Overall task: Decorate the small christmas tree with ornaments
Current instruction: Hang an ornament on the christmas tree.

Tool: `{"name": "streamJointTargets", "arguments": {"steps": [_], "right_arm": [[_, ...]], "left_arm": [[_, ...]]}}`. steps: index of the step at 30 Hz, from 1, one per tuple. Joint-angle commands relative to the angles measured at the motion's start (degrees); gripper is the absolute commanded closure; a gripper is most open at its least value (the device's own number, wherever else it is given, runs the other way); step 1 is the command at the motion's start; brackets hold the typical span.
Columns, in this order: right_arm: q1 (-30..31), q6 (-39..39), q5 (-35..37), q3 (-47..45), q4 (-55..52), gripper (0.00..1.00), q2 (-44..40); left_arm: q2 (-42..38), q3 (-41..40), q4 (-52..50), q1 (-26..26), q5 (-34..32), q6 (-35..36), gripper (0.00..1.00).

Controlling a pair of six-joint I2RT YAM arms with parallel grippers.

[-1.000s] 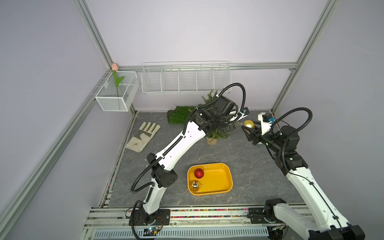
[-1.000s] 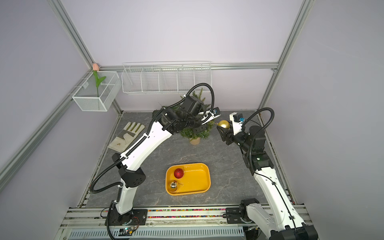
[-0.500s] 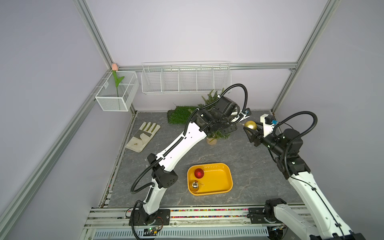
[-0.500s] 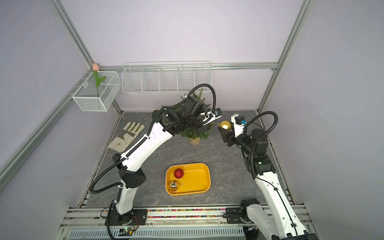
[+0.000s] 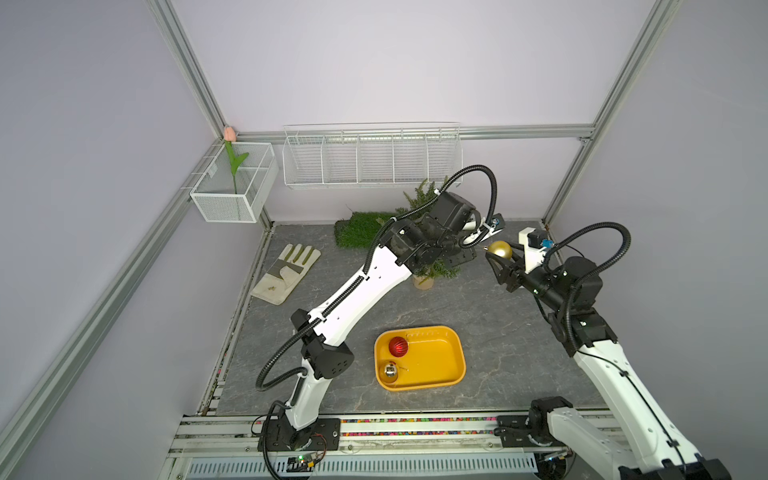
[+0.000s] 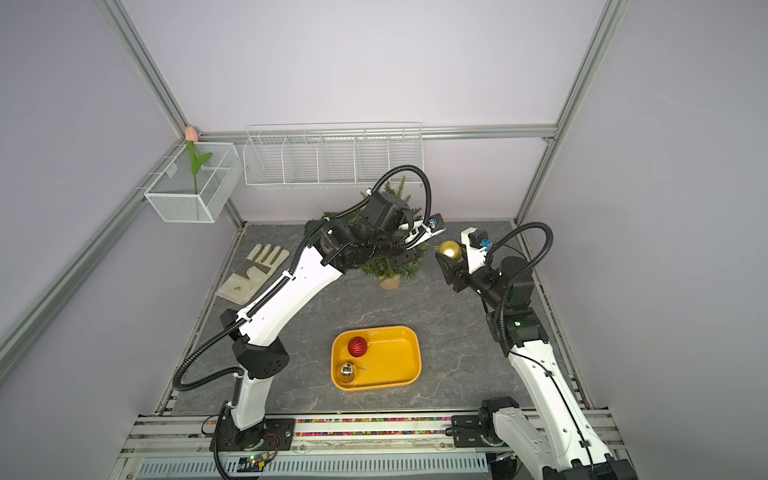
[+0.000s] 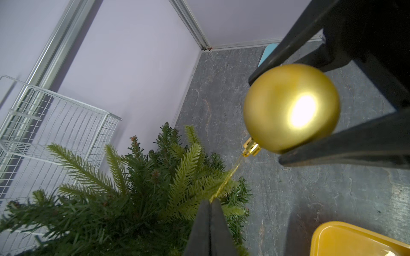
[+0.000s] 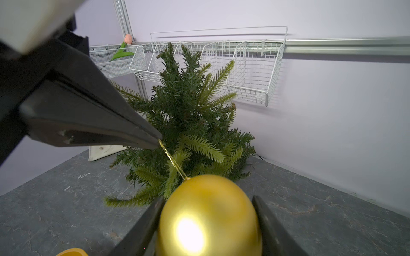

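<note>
The small christmas tree [image 5: 437, 269] [image 6: 390, 267] stands in its beige pot at the back of the table, partly hidden by my left arm. My right gripper [image 5: 497, 254] [image 8: 208, 199] is shut on the gold ornament [image 5: 499, 249] [image 6: 450, 250] [image 7: 290, 108] [image 8: 208, 217], held in the air just right of the tree. My left gripper [image 7: 210, 202] [image 8: 158, 141] is shut on the ornament's gold string [image 8: 173, 162], which runs taut to the cap. The red ornament [image 5: 398, 346] and the silver ornament [image 5: 390, 371] lie in the yellow tray [image 5: 460, 353].
A work glove [image 5: 286, 270] lies at the left and a roll of green turf [image 5: 357, 228] at the back. A white wire basket [image 5: 370, 160] hangs on the back wall. A mesh box [image 5: 232, 195] with a pink tulip hangs in the corner.
Both grippers and the gold ornament have hardly moved. Both grips are the same as before.
</note>
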Motion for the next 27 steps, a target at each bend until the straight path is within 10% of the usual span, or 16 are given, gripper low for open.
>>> {"name": "streamJointTargets", "arguments": {"steps": [1, 27], "right_arm": [[0.0, -0.7, -1.1, -0.4, 1.5, 0.66, 1.4], [0.0, 0.5, -4.7, -2.2, 8.8, 0.66, -0.6]], "left_arm": [[-0.5, 1.3, -1.6, -0.3, -2.5, 0.8, 1.00], [0.7, 1.3, -2.3, -0.8, -0.4, 1.4, 1.00]]}}
